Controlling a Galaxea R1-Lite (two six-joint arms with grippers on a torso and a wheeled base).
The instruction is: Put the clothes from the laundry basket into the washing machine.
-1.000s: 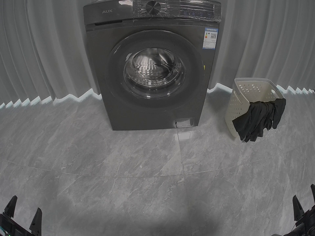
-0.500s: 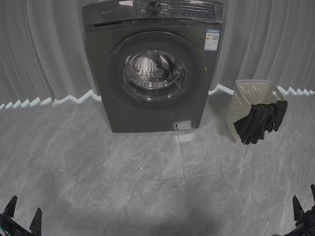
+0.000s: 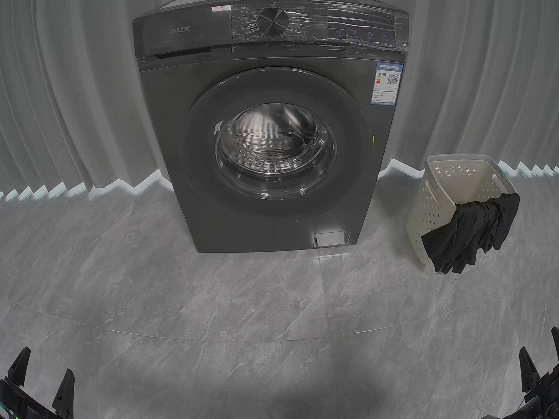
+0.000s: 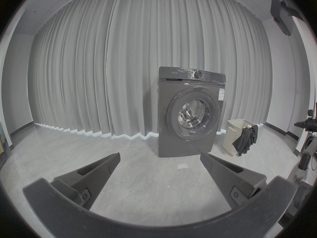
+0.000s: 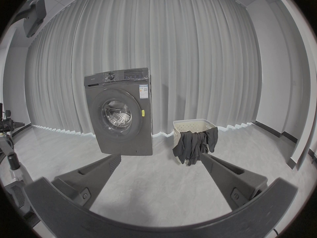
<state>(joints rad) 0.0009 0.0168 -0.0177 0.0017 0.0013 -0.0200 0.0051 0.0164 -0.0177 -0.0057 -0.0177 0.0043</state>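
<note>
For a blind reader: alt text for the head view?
A dark front-loading washing machine, door shut, stands before pale curtains. To its right, dark clothes hang over the rim of a white laundry basket. The left gripper and right gripper, open and empty, show at the lower corners.

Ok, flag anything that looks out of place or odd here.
The dark clothes hang over the laundry basket's rim and down its outer side rather than lying inside. The washing machine's control panel is wrapped in plastic film. Nothing looks spilled or damaged.
</note>
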